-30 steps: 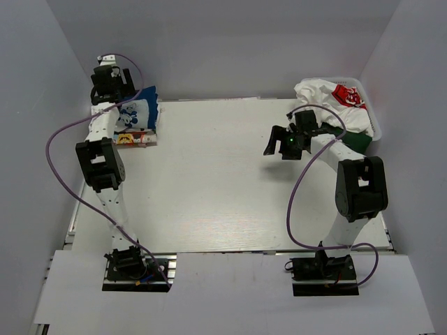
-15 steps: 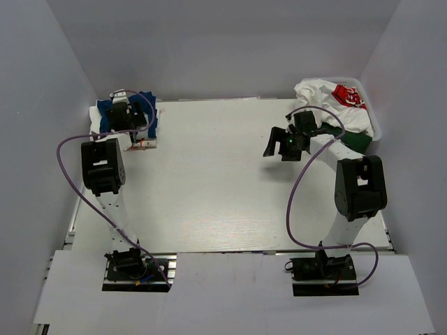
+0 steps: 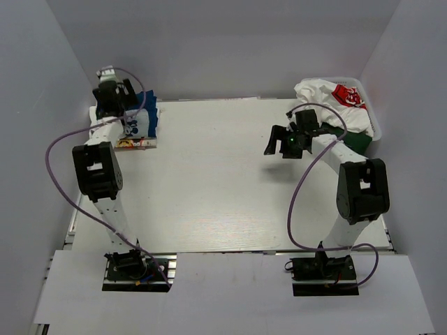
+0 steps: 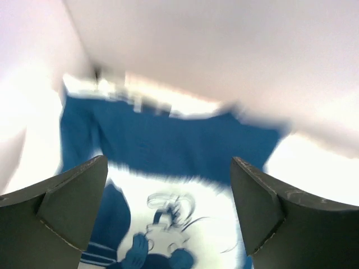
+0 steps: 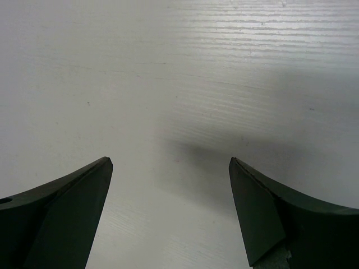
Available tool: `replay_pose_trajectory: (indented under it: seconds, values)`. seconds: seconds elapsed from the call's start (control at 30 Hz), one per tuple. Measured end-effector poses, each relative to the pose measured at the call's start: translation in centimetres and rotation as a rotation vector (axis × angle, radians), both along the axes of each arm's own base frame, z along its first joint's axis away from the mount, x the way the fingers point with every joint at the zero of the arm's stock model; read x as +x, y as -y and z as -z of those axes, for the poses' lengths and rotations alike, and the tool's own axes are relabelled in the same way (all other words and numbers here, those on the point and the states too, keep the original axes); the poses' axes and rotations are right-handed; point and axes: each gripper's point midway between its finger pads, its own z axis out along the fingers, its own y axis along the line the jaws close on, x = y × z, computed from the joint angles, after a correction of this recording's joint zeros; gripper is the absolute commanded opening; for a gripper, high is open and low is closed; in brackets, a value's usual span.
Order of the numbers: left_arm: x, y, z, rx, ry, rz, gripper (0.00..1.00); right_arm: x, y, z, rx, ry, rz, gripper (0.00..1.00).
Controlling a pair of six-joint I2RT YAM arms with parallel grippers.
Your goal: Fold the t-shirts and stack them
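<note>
**Folded stack at the far left corner, loose tees heaped in the basket**

Lying at the far left corner of the pale, wood-grained white surface: a small flat stack of folded soft cloth t-shirts. Topmost, a dark blue tee with a white panel and a blue cartoon print, smooth and squared off. Peeking out at the near edge of the stack, a white layer with orange-red print.

At the far right, a white plastic mesh basket, rounded-rectangular. Crumpled and piled above its rim, a heap of white t-shirts with a red print. Spilling from the near side, a fold of dark green cloth.

Left arm black and white, elbow raised, forearm stretched to the far corner, wrist close to the back wall, looped by a purple cable. Left jaws spread wide, clamped on nothing. Motion-blurred in the wrist view, yet plainly below and between the two dark wedge-shaped fingers: the blue cartoon tee. Not touching the cloth.

Right arm bent at the elbow, forearm reaching toward the middle, just left of the basket. Right jaws likewise parted, with only bare surface and a soft shadow between the matte dark fingers. Heaped tees behind them, apart from the fingers.
</note>
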Motion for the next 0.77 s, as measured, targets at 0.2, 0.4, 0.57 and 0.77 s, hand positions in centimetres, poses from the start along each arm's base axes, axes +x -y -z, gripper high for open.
replay_pose_trajectory:
  seconds: [0.2,0.4,0.57,0.77]
  values:
    - [-2.5,2.0,-17.0,-0.021,0.176,0.079,0.99,-0.2,0.1,-5.8,0.032,0.164,0.003,0.9]
    - [-14.8,8.3,-23.1,-0.189,0.266,0.254,0.99,-3.3,0.6,-9.3,0.076,0.274,0.03,0.9]
    - [-26.2,16.0,-12.9,-0.43,0.153,0.442,0.99,-6.9,1.1,-7.4,0.104,0.252,0.056,0.9]
    - [-32.4,18.8,-1.8,-0.617,-0.061,0.453,0.99,-10.1,1.4,-5.1,0.139,0.256,0.075,0.9]
